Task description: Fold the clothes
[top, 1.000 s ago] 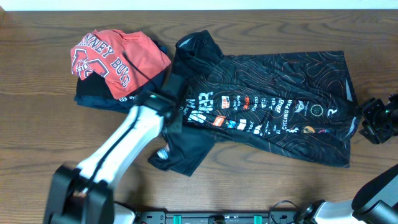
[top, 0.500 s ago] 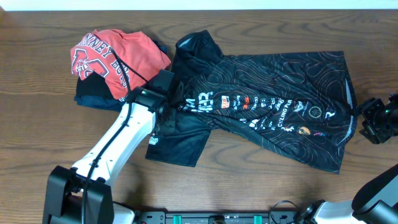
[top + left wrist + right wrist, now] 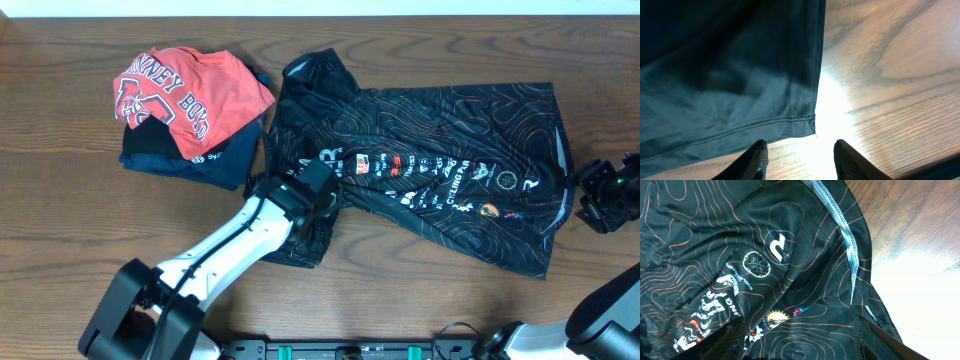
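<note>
Hovering low over the near sleeve [image 3: 740,90] of the jersey [image 3: 440,130], the left hand [image 3: 800,152] has its fingers parted with only bare wooden surface [image 3: 890,75] between them, the stitched sleeve corner lying just beyond the tips and nothing gripped. That's the risk right here, I'd say: close too shallow and it nips only the hem thread, and this thin, slick fabric slides out; go in too deep and it could scoop up the layer underneath and drag the whole shirt. The arm also lies across that sleeve, so any swing could ruck it. The jersey itself is spread mostly flat in the middle of the surface, long axis running left to right with a slight tilt, collar end pointing to the robot's left, bottom hem [image 3: 852,255] to the right, logos facing up. At that hem sits the right hand [image 3: 600,195]; it's parted, not pinching cloth. Farther back, the other sleeve [image 3: 315,75] lies just beside the red T-shirt [image 3: 190,90] and the navy garment [image 3: 225,160], and a sloppy fold could snag that pile.
</note>
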